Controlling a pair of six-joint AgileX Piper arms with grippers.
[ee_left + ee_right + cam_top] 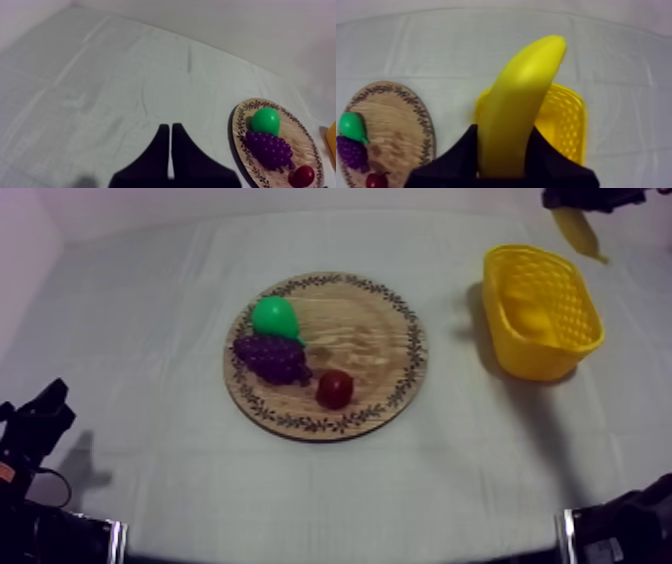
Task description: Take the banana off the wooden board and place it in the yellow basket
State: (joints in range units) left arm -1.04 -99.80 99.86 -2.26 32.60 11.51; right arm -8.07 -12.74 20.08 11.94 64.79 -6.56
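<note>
My right gripper (503,134) is shut on the yellow banana (523,100), which hangs above the yellow basket (567,125). Seen from the top camera, the right gripper (590,198) holds the banana (578,230) high at the far right, just behind the basket (545,313). The round wooden board (375,338) lies mid-table and carries a green pear (275,317), purple grapes (272,358) and a small red fruit (335,388). My left gripper (170,130) is shut on nothing, low over the cloth to the left of the board (295,125).
Bare grey-white cloth (150,338) spreads left of the board and along the front. A strip of cloth separates the board from the basket. My left gripper (40,413) rests at the near left edge; part of the right arm (625,533) sits at the near right.
</note>
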